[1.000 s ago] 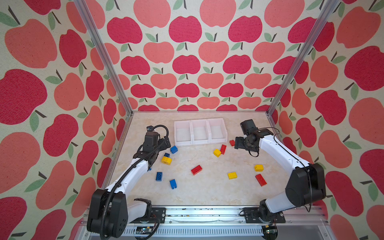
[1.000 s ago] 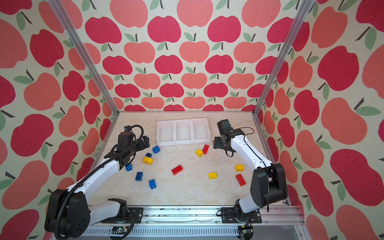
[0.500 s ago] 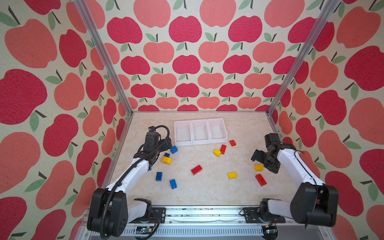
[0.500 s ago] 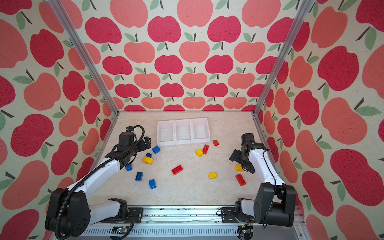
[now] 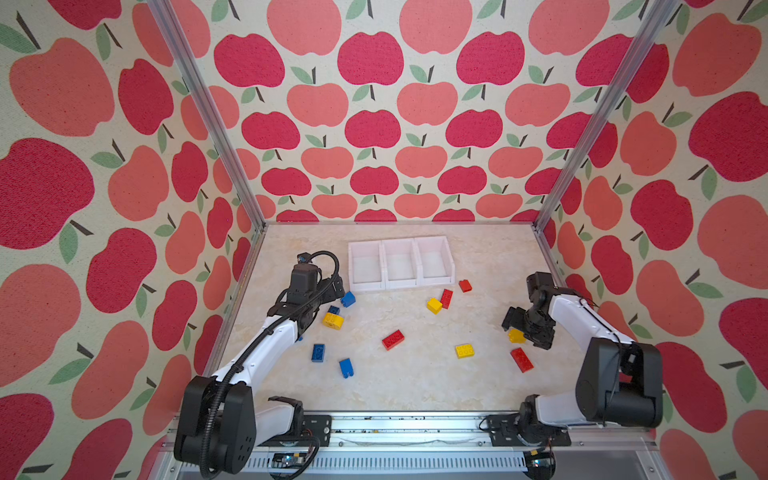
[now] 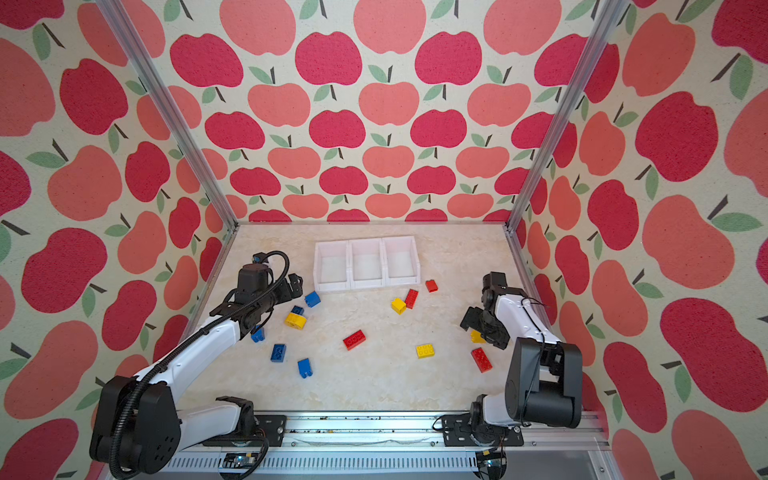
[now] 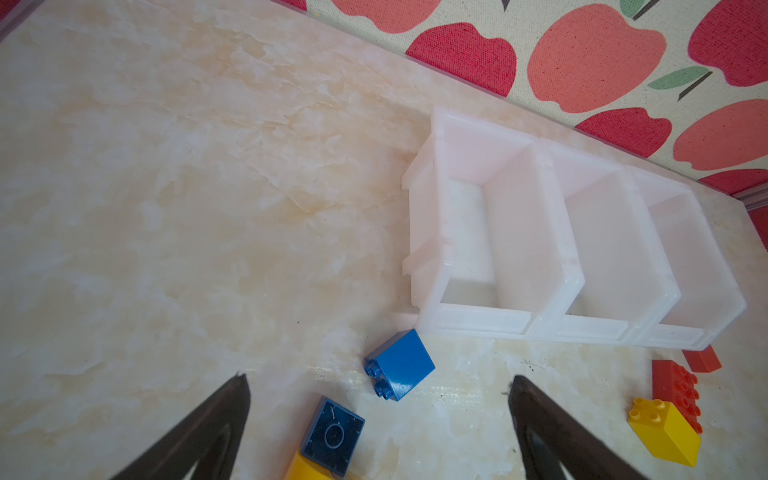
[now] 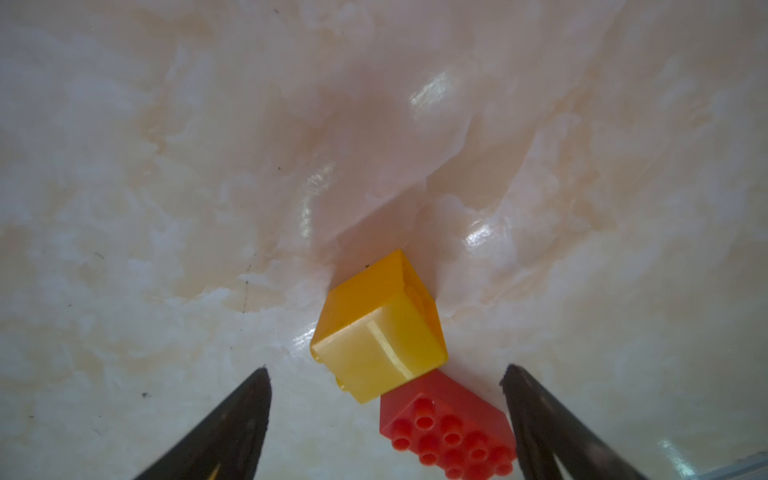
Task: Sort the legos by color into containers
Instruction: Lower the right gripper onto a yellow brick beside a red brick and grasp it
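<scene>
Legos (image 5: 392,339) lie unsorted, containers (image 5: 401,284) empty; right end effector (image 8: 386,369) gapes, yellow brick (image 8: 380,328) just ahead, probably needing descent and closure; left end effector (image 7: 379,377) released.

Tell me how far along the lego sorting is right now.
Done: nothing; all three containers are empty. In hand: the right gripper is open, lined up on a yellow brick without gripping it; the left gripper is open near a blue brick. Left: every red, yellow and blue brick lies on the table.
</scene>
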